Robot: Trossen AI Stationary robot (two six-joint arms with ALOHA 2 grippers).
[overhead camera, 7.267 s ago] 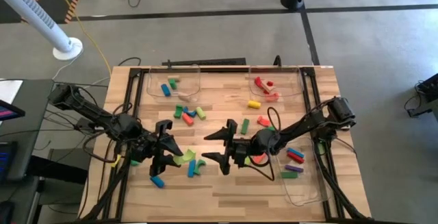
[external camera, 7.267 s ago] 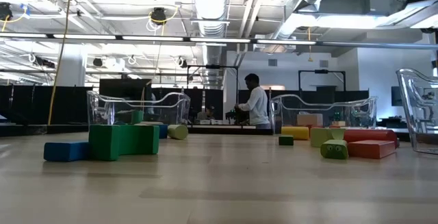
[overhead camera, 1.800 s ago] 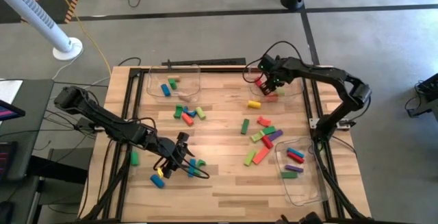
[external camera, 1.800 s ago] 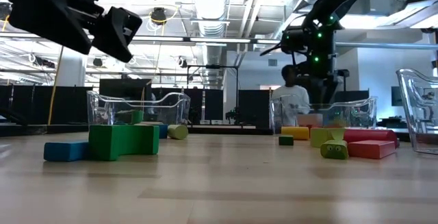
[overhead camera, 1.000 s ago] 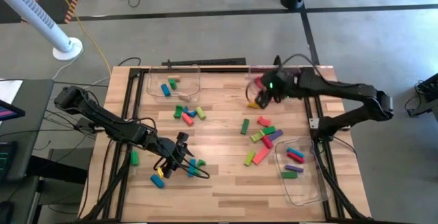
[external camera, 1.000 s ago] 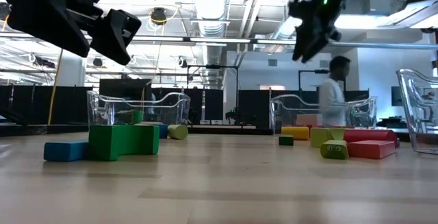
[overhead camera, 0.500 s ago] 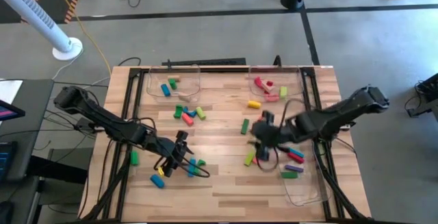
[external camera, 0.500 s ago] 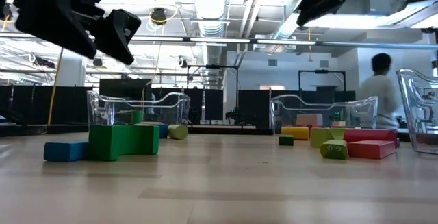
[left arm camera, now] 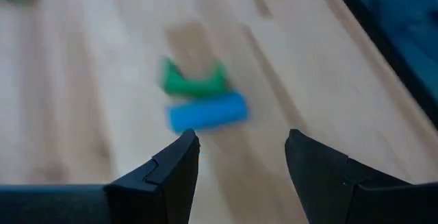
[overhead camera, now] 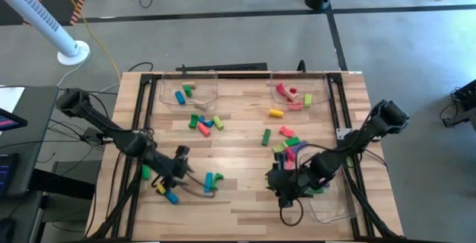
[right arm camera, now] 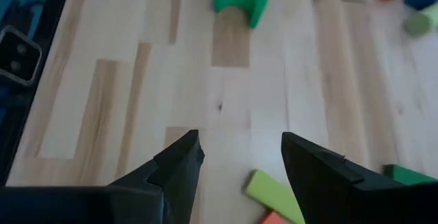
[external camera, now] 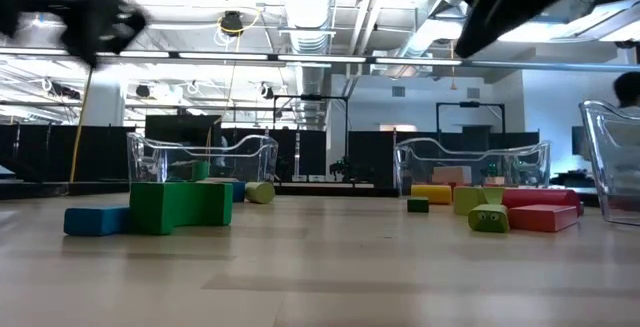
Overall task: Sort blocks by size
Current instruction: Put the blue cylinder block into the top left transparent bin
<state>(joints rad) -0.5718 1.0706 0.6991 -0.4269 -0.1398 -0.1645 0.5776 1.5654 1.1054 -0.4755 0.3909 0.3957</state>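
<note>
While both dark grippers gape empty, painted wooden blocks, pale planked table

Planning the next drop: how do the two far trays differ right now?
The far left tray holds a blue and a green block; the far right tray holds red, pink and tan ones. The left tray's blocks sit near its middle, the right's spread toward the table centre. Both are clear plastic.

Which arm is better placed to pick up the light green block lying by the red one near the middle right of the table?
Right. The right hand, open and empty, hangs just short of the light green block, while the left hand is over the blue and green pair across the table.
</note>
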